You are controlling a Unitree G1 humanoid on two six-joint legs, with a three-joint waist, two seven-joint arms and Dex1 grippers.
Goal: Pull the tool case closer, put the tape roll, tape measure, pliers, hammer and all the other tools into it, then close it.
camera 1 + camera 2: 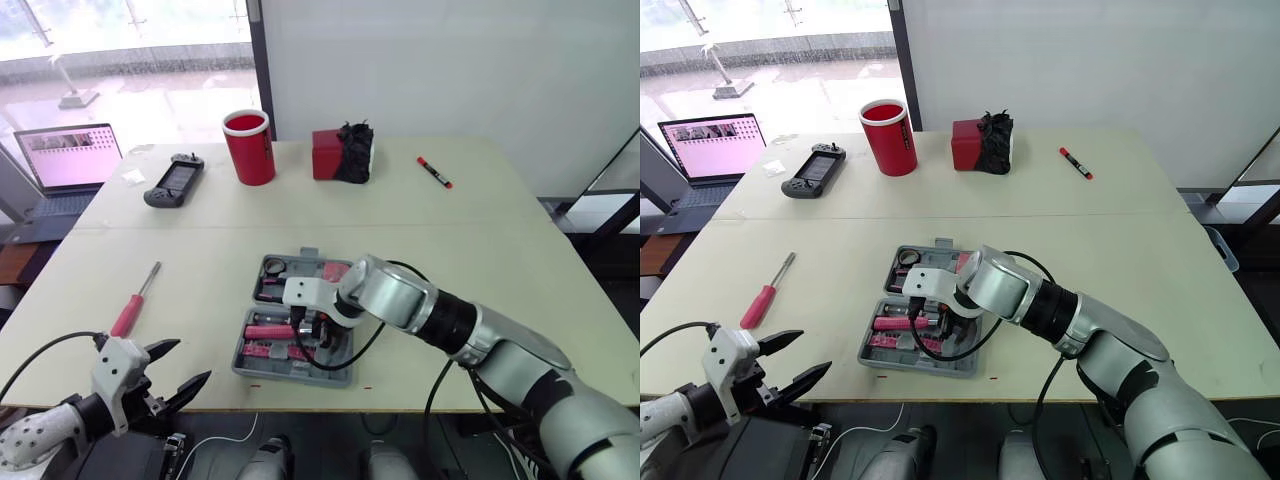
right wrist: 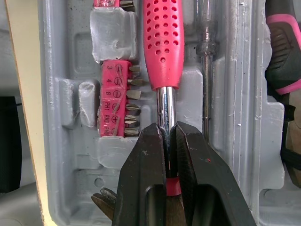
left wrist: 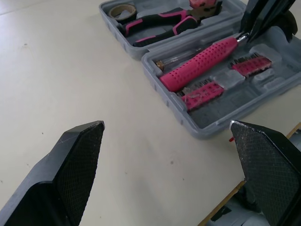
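The grey tool case point(image 1: 290, 378) lies open near the table's front edge. In its far half are the pliers point(image 3: 160, 23) and the tape roll point(image 3: 121, 9). The pink-handled hammer point(image 2: 162, 42) lies along the near half, beside red bit holders point(image 2: 115, 99) and a thin clear screwdriver point(image 2: 205, 47). My right gripper point(image 2: 167, 129) reaches down into the case, shut on the hammer's steel shaft just below the handle. My left gripper point(image 1: 193, 360) hangs open at the front left edge, left of the case and holding nothing. A red-handled screwdriver point(image 1: 135, 302) lies on the table to the left.
At the back stand a red cup point(image 1: 249, 148), a red box with a black bundle point(image 1: 342, 153), a red marker point(image 1: 434, 172) and a game controller point(image 1: 174, 181). A laptop point(image 1: 68, 157) sits beyond the table's left corner.
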